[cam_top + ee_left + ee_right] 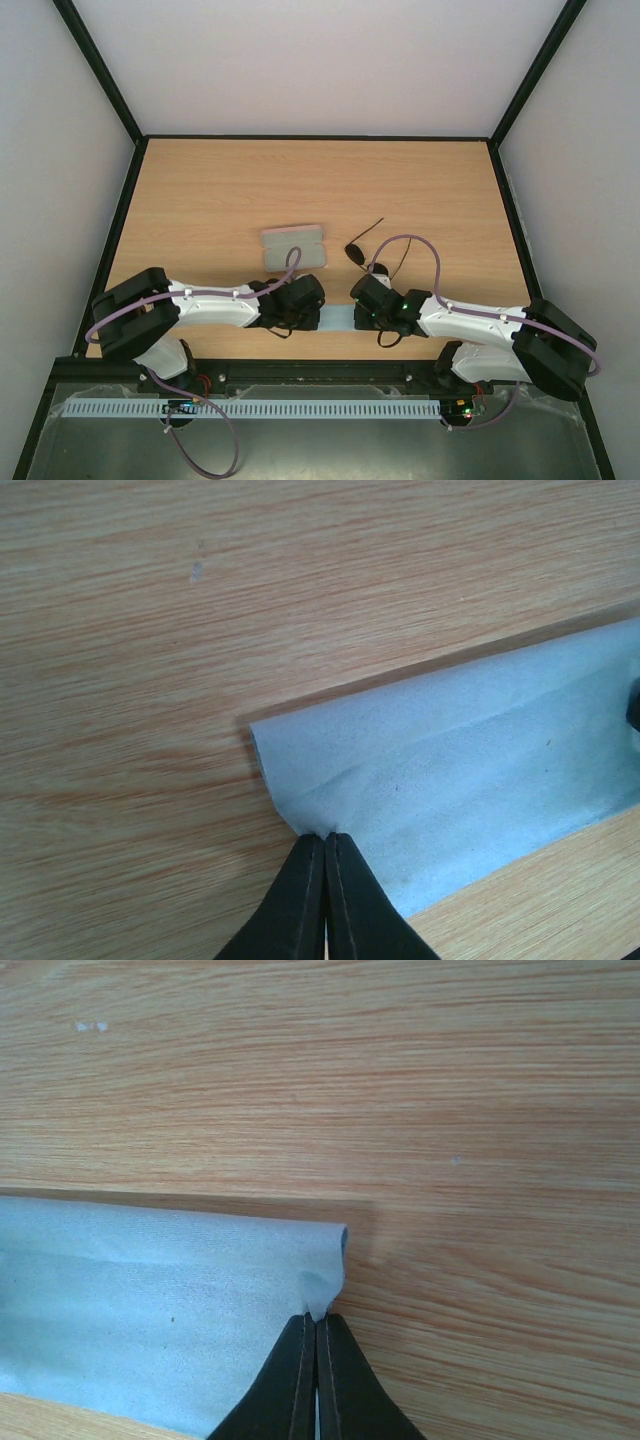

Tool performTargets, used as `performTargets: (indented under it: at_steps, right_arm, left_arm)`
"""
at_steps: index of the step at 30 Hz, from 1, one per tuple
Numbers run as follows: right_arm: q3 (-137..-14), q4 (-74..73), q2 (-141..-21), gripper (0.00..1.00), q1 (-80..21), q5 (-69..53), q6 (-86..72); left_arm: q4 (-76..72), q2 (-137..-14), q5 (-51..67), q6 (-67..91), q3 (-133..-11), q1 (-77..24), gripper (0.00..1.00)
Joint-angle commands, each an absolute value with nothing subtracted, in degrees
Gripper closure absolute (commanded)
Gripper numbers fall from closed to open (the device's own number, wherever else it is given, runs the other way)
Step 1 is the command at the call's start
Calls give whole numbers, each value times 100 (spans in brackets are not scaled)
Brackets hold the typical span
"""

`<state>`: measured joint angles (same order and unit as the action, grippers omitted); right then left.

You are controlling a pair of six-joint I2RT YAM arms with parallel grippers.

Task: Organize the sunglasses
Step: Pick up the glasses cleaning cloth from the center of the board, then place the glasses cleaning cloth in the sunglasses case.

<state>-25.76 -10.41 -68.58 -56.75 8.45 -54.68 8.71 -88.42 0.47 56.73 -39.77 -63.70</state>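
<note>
Left gripper (pixel 323 842) pinched tight on one corner of light blue cloth (pixel 470 760); right gripper (pixel 316 1322) clamped on the opposite corner, fabric spanning between them near the table (pixel 200 200) front edge. Farther back: pinkish case (pixel 294 246), then sunglasses (pixel 358 252) just right of it, flat on the wood, clear of both grippers.

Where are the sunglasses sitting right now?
In the top view, the sunglasses lie on the table near its middle, just right of the pinkish case and beyond the right end effector, which pinches the blue cloth.
</note>
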Motion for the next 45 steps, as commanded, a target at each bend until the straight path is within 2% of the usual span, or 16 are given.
performTargets:
  at_steps: [1,15,24,33,45]
  right_arm:
    - [-2432,-1440,-6928,99,-5730,668,-5478]
    - [-2993,-1759,-6728,99,-5733,740,-5358]
    - [-3045,-1745,-6719,99,-5733,736,-5338]
    - [-3601,-1694,-7079,99,-5731,696,-5198]
    - [-3857,-1930,-7218,99,-5671,892,-5129]
  left_arm:
    - [1188,-8859,-95,5648,-3971,-6381,98]
    - [1500,-8281,-281,5562,-4371,-6313,98]
    - [1500,-8163,-317,5593,-4300,-6288,98]
    - [1600,-8007,-179,5468,-4352,-6038,98]
    - [1782,-7349,-211,5484,-4001,-5760,98]
